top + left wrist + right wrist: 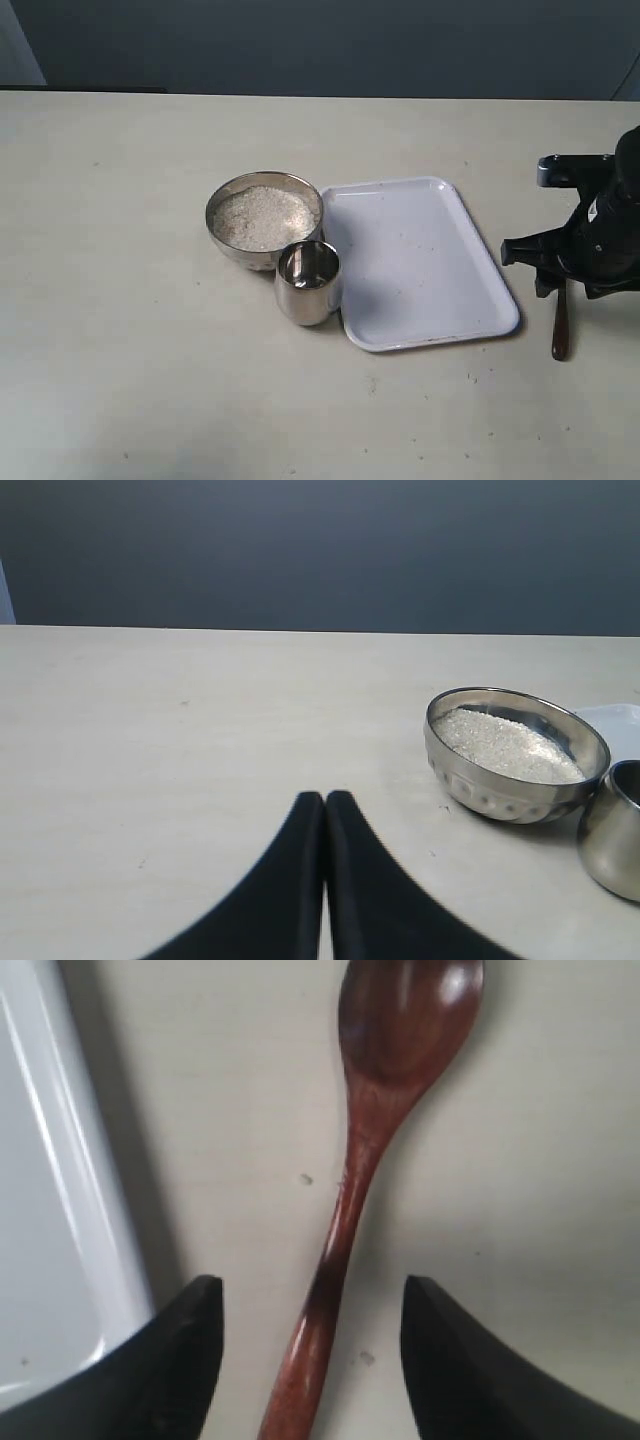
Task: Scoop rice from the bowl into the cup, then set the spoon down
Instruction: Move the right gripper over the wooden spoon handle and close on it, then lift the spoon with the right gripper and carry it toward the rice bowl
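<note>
The steel bowl stands mid-table, filled with white rice. The steel cup stands against the bowl's near right side. The dark wooden spoon lies flat on the table right of the tray, under my right gripper. In the right wrist view the spoon lies between the fingers of my open right gripper, which straddle its handle without touching it. My left gripper is shut on nothing, left of the bowl, rice and cup.
A white tray lies right of the bowl and cup, its rim close beside the right gripper. A dark wall runs behind the table's far edge.
</note>
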